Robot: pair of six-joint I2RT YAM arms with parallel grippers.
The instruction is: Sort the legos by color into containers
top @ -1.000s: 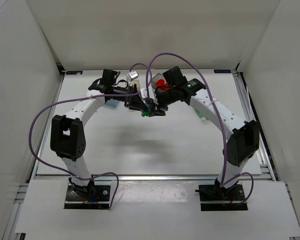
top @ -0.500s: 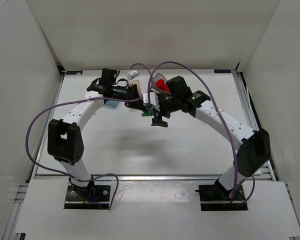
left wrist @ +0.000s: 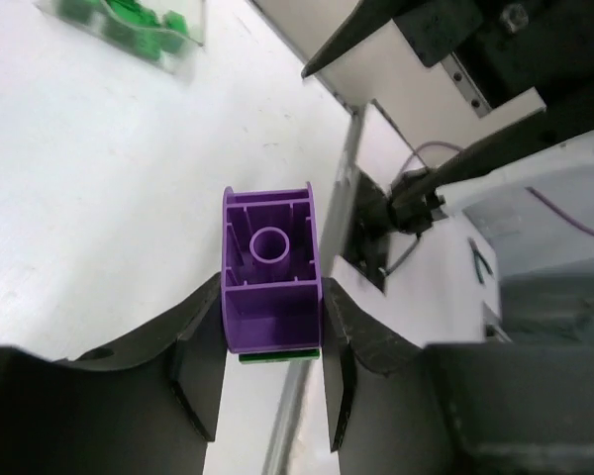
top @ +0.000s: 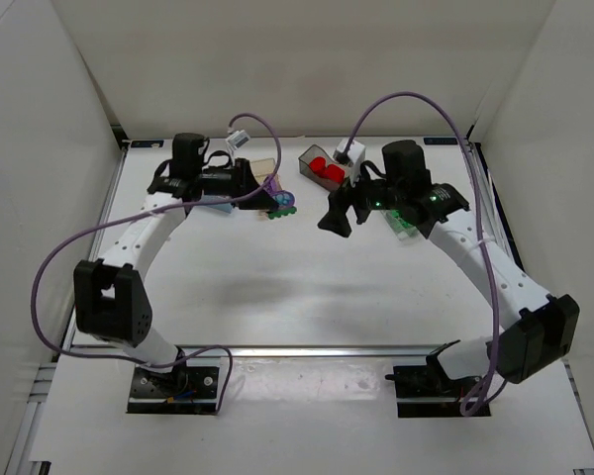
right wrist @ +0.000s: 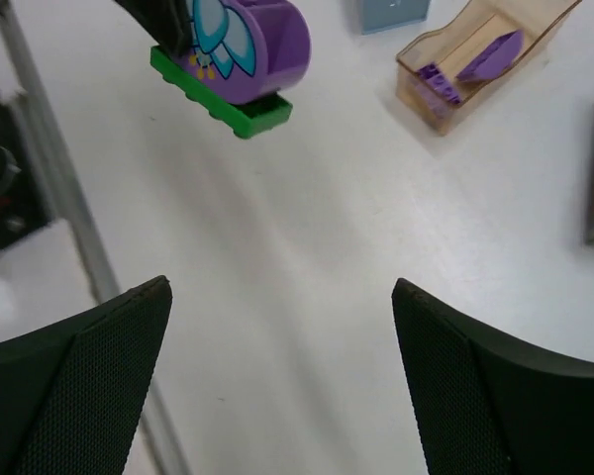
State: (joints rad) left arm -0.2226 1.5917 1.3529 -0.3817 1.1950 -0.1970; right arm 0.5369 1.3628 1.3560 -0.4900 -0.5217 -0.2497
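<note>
Left wrist: our left tool (left wrist: 272,307) clamps a purple brick (left wrist: 270,247) with a green plate (right wrist: 223,104) stuck to it.
Our right tool (right wrist: 279,297) hangs spread wide, empty, above the table (right wrist: 307,228).

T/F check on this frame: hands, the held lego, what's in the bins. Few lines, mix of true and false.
1. The left hand is shut on a purple brick with a green plate stuck under it. True.
2. The right hand grips a brick too. False: it is open and empty.
3. The tan bin holds purple pieces. True.
4. The dark grey bin holds green bricks. False: it holds red bricks; the green bricks are in the clear bin.
</note>
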